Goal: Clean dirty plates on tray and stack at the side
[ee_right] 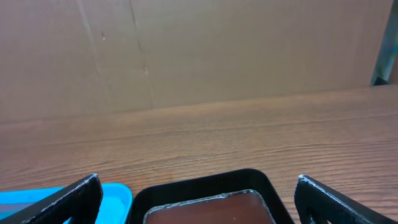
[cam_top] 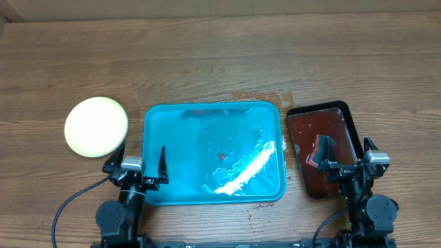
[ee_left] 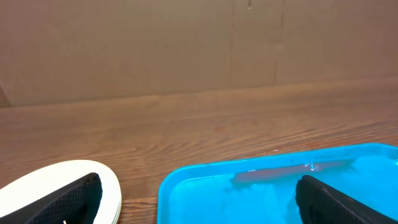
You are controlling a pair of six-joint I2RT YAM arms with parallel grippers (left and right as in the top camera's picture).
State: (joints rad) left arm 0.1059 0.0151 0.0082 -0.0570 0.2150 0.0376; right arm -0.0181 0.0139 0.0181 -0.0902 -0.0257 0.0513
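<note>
The plates (cam_top: pixel 96 126) lie stacked on the bare table left of the tray, and the top one is pale yellow-green and looks clean. In the left wrist view the stack (ee_left: pixel 50 180) shows layered edges. The turquoise tray (cam_top: pixel 213 105) holds a film of water with white glare and a tiny red speck (cam_top: pixel 221 156); no plate lies in it. My left gripper (cam_top: pixel 138 162) hangs open over the tray's left rim (ee_left: pixel 186 177), between stack and tray. My right gripper (cam_top: pixel 346 151) is open above the dark tray, holding nothing.
A dark brown-black tray (cam_top: pixel 348 114) with reddish liquid stands right of the turquoise tray; its far rim (ee_right: pixel 205 185) shows at the bottom of the right wrist view. Water drops spot the wood behind (cam_top: pixel 265 96) and in front (cam_top: pixel 260 206) of the turquoise tray. A cardboard wall closes the back.
</note>
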